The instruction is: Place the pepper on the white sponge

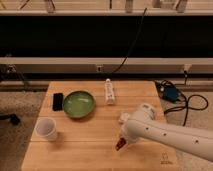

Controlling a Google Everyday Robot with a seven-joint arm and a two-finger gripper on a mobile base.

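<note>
The pepper (119, 145) is a small dark-red piece at the front middle of the wooden table (90, 135). My gripper (121, 141) is at the end of the white arm (165, 134) that reaches in from the right, right at the pepper's upper end. I cannot tell whether the pepper is held or lies on the table. A small whitish pad (122, 118), probably the white sponge, shows just left of the arm's bend, behind the pepper and partly hidden by the arm.
A green bowl (79, 104) sits at the table's back left with a black flat object (58, 101) beside it. A white cup (46, 129) stands at the front left. A white bottle lies at the back middle. Cables and a blue box (171, 93) lie right of the table.
</note>
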